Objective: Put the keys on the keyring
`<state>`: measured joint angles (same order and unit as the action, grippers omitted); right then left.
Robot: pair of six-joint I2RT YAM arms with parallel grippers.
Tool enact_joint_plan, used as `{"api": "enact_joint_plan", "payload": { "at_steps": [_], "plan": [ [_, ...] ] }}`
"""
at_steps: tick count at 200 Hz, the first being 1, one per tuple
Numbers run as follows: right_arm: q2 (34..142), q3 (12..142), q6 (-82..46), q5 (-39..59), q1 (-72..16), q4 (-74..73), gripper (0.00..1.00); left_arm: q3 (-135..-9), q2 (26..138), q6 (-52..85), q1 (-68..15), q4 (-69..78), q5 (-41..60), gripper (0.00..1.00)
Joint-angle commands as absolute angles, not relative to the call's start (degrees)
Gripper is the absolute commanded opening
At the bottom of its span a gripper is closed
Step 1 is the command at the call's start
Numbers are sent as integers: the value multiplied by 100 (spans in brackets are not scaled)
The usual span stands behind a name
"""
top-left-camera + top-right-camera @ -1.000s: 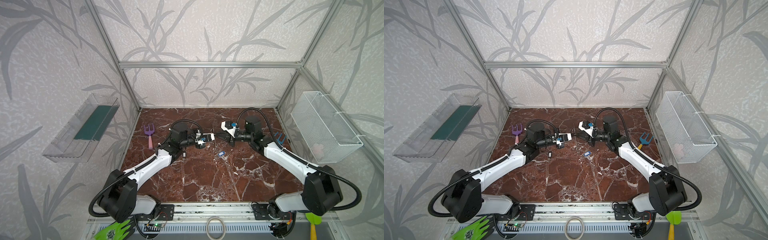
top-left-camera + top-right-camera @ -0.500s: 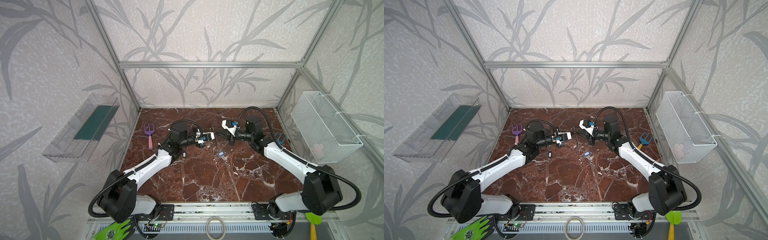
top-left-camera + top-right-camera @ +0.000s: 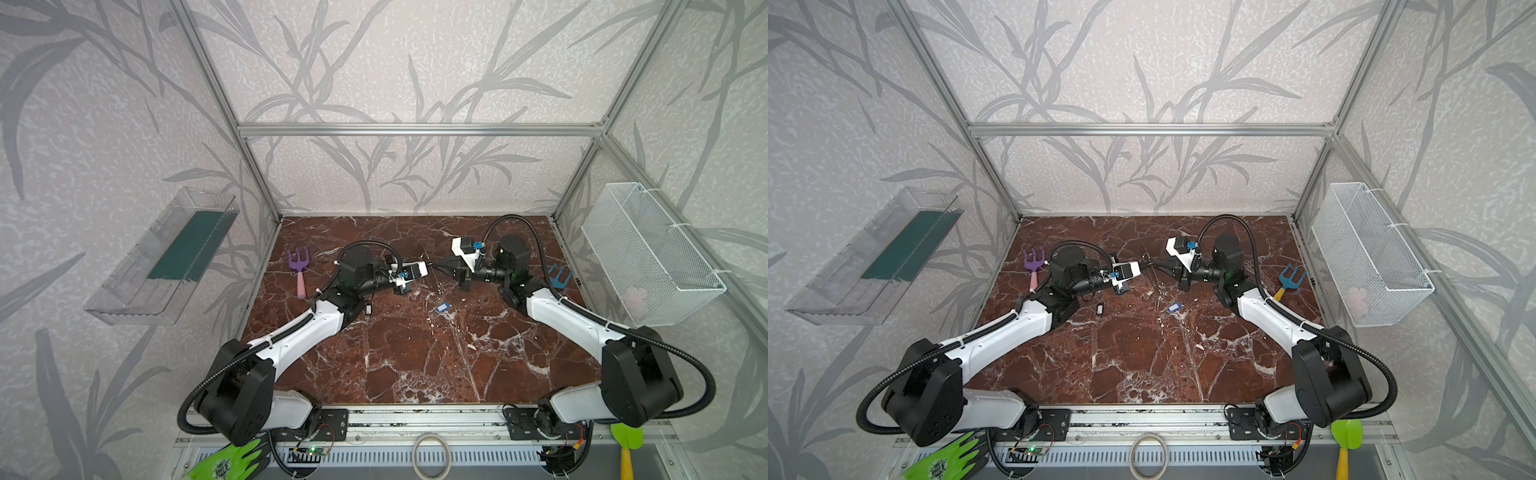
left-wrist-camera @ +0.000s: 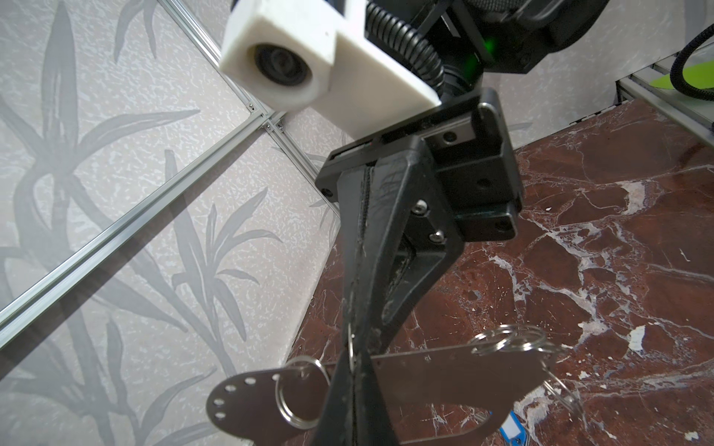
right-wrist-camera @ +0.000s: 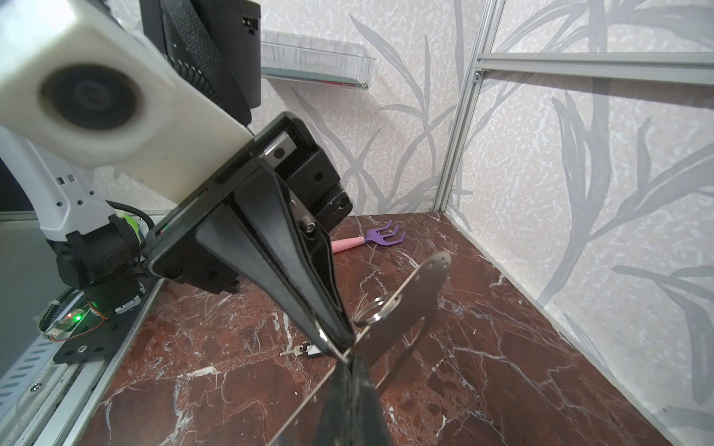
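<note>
Left gripper (image 5: pixel 335 341): clenched on the keyring (image 4: pixel 444 372), jaws pressed flat together. In both top views it reaches in from the left to just left of centre.
Right gripper (image 4: pixel 352 349): also clenched, its tips meeting the left gripper's tips almost nose to nose. It grips the keyring at a thin split ring on the plate's edge, but I cannot tell whether ring or plate sits between the pads.
Keyring: a flat grey plate held off the table (image 3: pixel 415 365) between the 2 grippers, slightly below the middle of both top views. It has small holes along its rounded end, and several split rings hang from it.
Blue-tag key (image 3: pixel 443 308): lying on the marble just below and right of where the grippers meet, apart from the keyring.
Black-and-white key (image 3: pixel 1099 309): lying on the marble left of centre, just beside the left arm and well apart from the blue-tag key.
Table: red-brown marble with white veins.
Purple fork (image 3: pixel 300 266): on the marble near the table's left edge, with a pink handle.
Blue fork (image 3: pixel 559 276): near the table's right edge, beside the right arm.
Wire basket (image 3: pixel 648 257): on the right wall.
Clear tray (image 3: pixel 166 257): on the left wall.
</note>
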<state>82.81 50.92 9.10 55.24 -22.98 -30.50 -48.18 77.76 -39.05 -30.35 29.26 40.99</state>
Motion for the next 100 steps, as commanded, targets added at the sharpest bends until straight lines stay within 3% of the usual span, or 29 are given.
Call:
{"api": "enact_joint_plan", "payload": {
  "at_steps": [1,39,87,100],
  "plan": [
    [8441,4997,345,5685,-2285,-3781,0,-4797,7725,-3638,-3050,3425,4419,0],
    [8465,4839,146,5573,-2285,-4137,0,-4785,7761,-3429,-3024,3596,4386,0],
    [7857,4948,1844,5057,-2407,-2586,0,-4952,7747,-3826,-2988,2823,4467,0],
    [7737,4944,2042,4902,-2408,-2421,9,-4992,7761,-3967,-2982,2664,4523,0]
  ]
}}
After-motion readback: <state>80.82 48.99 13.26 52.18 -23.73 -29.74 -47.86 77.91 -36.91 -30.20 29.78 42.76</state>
